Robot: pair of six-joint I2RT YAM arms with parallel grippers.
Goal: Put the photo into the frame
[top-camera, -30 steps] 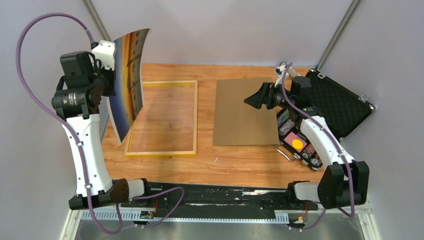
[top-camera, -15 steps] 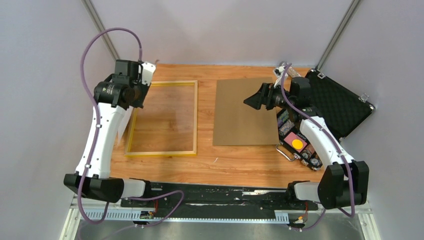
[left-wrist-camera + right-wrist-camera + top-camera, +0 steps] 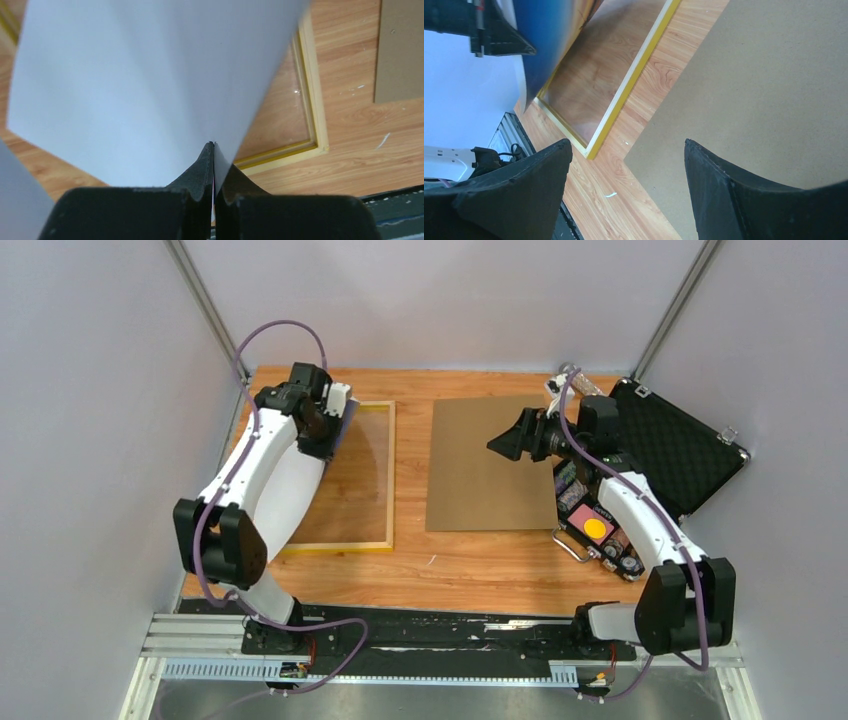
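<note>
The photo (image 3: 150, 75), pinched by the left gripper (image 3: 213, 146) (right gripper (image 3: 626, 145) spread, empty), could be creased if lowered askew onto the frame (image 3: 312, 100).

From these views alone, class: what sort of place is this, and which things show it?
Probably a robotics lab cell: two robot arms bolted to a metal rail at the wooden table's edge, plain grey walls enclosing it, purple cables along the arms.

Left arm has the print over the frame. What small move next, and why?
Probably lower the left end effector, shut on the glossy sunset photo, toward the thin yellow wooden rectangular frame: the print slopes across its opening, white back up, not yet flat inside the rim.
</note>
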